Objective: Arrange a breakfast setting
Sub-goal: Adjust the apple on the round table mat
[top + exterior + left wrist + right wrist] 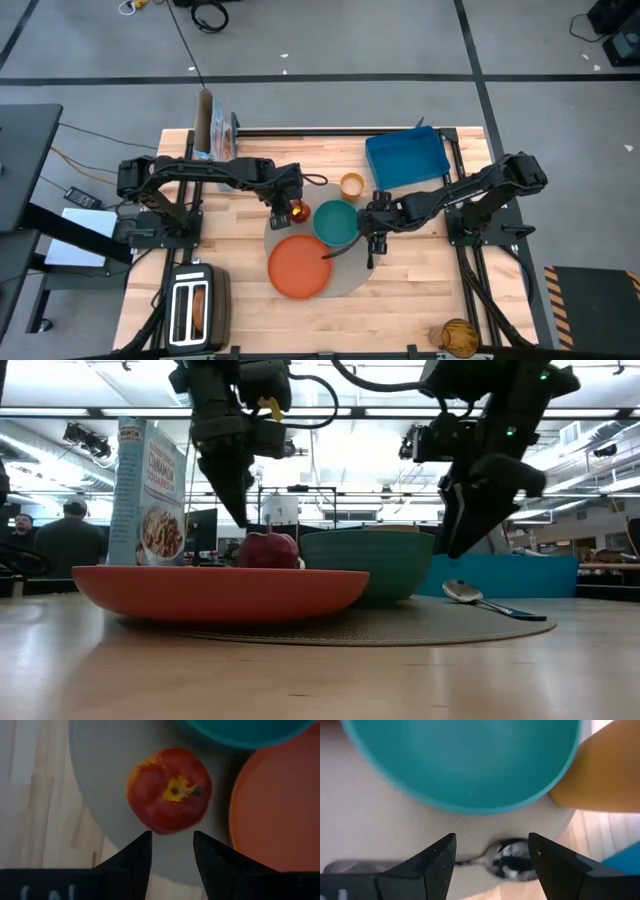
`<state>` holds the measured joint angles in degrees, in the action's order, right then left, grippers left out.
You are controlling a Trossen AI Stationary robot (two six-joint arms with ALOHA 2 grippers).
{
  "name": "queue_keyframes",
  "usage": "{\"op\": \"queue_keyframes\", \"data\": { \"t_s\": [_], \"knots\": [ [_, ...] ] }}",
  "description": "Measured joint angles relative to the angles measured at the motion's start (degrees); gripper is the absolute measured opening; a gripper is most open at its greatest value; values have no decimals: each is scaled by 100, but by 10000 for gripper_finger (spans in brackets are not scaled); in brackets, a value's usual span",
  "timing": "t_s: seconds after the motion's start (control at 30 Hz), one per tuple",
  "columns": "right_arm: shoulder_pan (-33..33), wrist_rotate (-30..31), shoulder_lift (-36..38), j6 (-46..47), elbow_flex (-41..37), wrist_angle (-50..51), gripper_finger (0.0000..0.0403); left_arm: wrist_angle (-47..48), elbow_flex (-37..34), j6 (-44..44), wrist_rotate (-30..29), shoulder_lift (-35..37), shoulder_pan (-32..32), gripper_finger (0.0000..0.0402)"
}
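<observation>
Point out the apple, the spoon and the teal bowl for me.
apple (169, 790): left wrist view, top around the stem.
spoon (462, 592): low view, on its bowl end.
teal bowl (335, 222): high view, inside of the bowl.

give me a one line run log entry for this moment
left claw open above apple on mat | right claw open over spoon beside bowl
</observation>
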<state>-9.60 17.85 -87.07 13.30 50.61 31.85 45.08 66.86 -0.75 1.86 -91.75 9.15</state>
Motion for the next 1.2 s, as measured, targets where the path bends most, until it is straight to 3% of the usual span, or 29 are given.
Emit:
{"op": "queue_keyframes", "data": {
  "t_s": [0.23,0.43,0.53,0.67,0.8,0.93,1.07,1.2],
  "knots": [
    [244,-398,0,-344,-70,-798,254,160,-1,4,-1,466,0,153],
    [257,-433,0,-483,-67,-729,253,347,-1,13,-5,750,-4,153],
    [247,-510,39,-327,121,-220,254,297,-6,15,-5,783,-36,153],
    [218,-542,50,766,360,478,250,37,-236,118,-12,801,-104,153],
    [193,-744,50,2748,384,1084,245,24,-483,9,-6,837,-218,153],
    [-205,-383,50,4475,272,1098,238,-117,-784,-172,-19,1162,-414,153],
    [-608,76,48,5180,279,1055,234,-260,-1072,-480,-154,1676,-677,153],
    [-913,368,45,5282,701,1315,233,-59,-1075,-1025,-224,2197,-1059,153]
  ]
}}
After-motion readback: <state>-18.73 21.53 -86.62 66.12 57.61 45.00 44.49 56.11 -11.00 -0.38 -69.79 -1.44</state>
